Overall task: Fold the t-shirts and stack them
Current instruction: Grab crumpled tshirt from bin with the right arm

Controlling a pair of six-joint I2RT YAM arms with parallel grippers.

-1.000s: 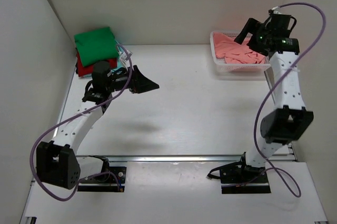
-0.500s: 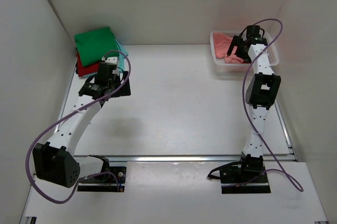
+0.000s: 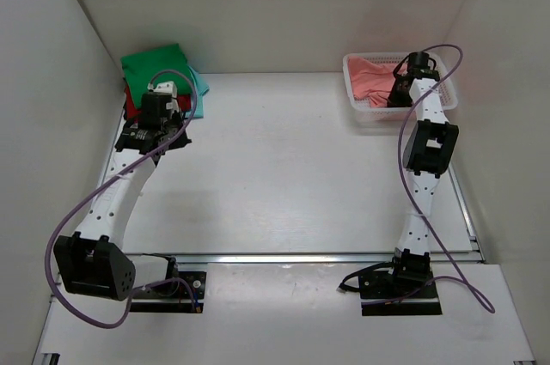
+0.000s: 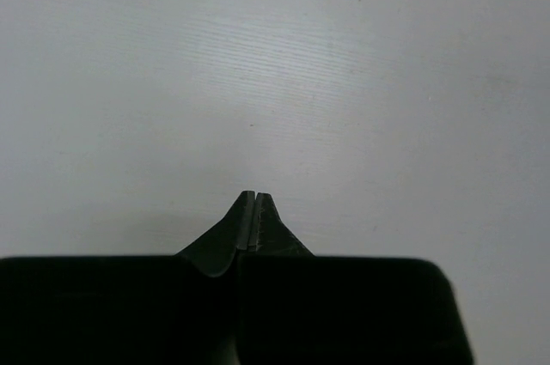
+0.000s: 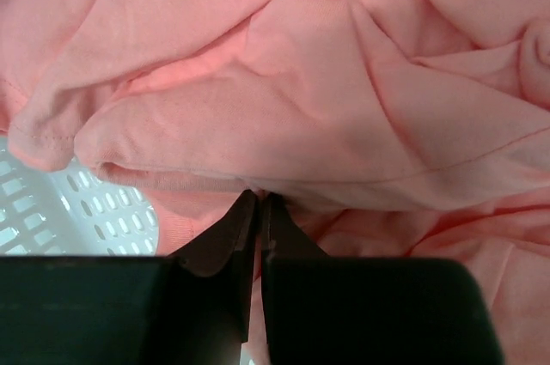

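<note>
Salmon-pink t-shirt (image 5: 326,107) is clamped by the right gripper (image 5: 259,200) for lifting from the far-right basket (image 3: 369,114), with the left gripper (image 4: 252,197) held closed.

From above and behind the near edge, looks down on the whole table (image 3: 284,167) from afar. From the left wrist, faces bare tabletop up close, left gripper (image 4: 256,200) at bottom centre. From the right wrist, sits tight over the salmon-pink t-shirt (image 5: 284,99) in the white mesh basket (image 5: 34,210), shared small at upper right of the overhead frame.
</note>
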